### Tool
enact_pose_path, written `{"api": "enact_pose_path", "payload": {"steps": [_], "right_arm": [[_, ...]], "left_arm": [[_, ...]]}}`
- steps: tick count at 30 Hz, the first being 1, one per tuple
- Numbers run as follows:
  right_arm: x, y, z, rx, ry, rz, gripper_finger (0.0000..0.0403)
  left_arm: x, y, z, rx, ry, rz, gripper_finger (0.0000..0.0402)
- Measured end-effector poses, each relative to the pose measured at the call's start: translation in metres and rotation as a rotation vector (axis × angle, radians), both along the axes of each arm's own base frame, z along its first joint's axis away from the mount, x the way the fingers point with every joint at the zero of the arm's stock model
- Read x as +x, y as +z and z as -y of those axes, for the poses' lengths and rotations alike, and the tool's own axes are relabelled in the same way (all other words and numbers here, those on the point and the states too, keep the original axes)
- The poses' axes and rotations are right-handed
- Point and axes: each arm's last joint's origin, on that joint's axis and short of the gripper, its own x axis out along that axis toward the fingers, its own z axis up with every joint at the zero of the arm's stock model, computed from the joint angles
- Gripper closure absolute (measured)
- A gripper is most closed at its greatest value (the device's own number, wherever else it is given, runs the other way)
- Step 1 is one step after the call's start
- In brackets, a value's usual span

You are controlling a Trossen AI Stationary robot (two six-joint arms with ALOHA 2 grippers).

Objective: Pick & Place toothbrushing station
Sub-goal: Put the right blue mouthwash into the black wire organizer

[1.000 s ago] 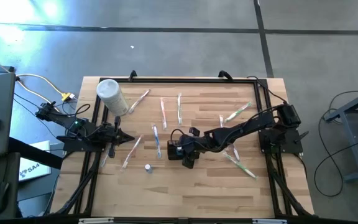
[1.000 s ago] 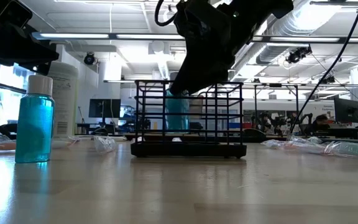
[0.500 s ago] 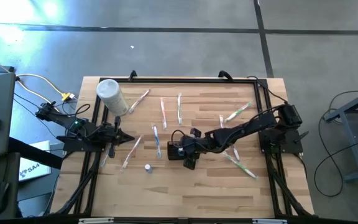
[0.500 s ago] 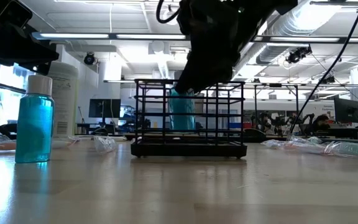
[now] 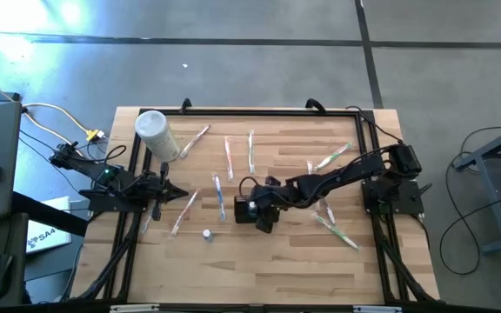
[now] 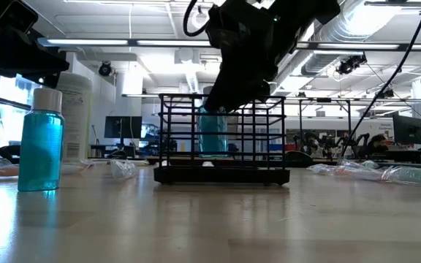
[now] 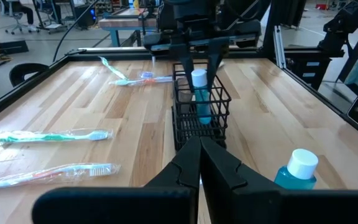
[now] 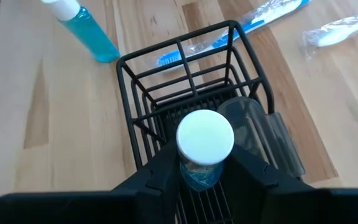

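The toothbrushing station (image 5: 249,211), a black wire holder box, stands on its flat base mid-table, also in the low view (image 6: 221,172) and the left wrist view (image 7: 199,127). My right gripper (image 8: 204,177) is shut on a small blue bottle (image 6: 212,133) with a white cap (image 8: 205,137), inside the station's frame. A second blue bottle (image 6: 41,142) stands on the table near the station (image 5: 207,234). My left gripper (image 7: 199,163) waits shut at the table's left side (image 5: 177,193). My right gripper pinches the bottle's upper body (image 8: 196,175), just below the white cap, between its two fingers (image 8: 160,177). The fingers slant down from the table's right. The bottle stays upright inside the station's wire frame. Whether its bottom rests on the station's floor I cannot tell.
Several wrapped toothbrushes lie scattered on the table, some far of the station (image 5: 229,155) and some to its right (image 5: 336,228). A tall white canister (image 5: 156,135) stands at the far left corner. A black frame (image 5: 355,111) rims the table.
My right gripper has rolled a little with the bottle, which stays upright within the station's frame.
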Motion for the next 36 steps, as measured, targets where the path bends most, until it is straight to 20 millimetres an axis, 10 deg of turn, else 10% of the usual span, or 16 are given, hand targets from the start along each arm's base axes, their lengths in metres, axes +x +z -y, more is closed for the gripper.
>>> {"api": "enact_pose_path", "payload": {"steps": [24, 36], "right_arm": [[-0.002, 0.003, -0.009, -0.074, 0.051, 0.02, 0.0307], [-0.025, 0.061, -0.007, -0.113, 0.014, 0.164, 0.0308]], "left_arm": [[0.0, 0.0, 0.0, 0.0, 0.0, 0.0, 0.0396], [0.0, 0.001, 0.0, 0.004, -0.001, 0.017, 0.0396]]}}
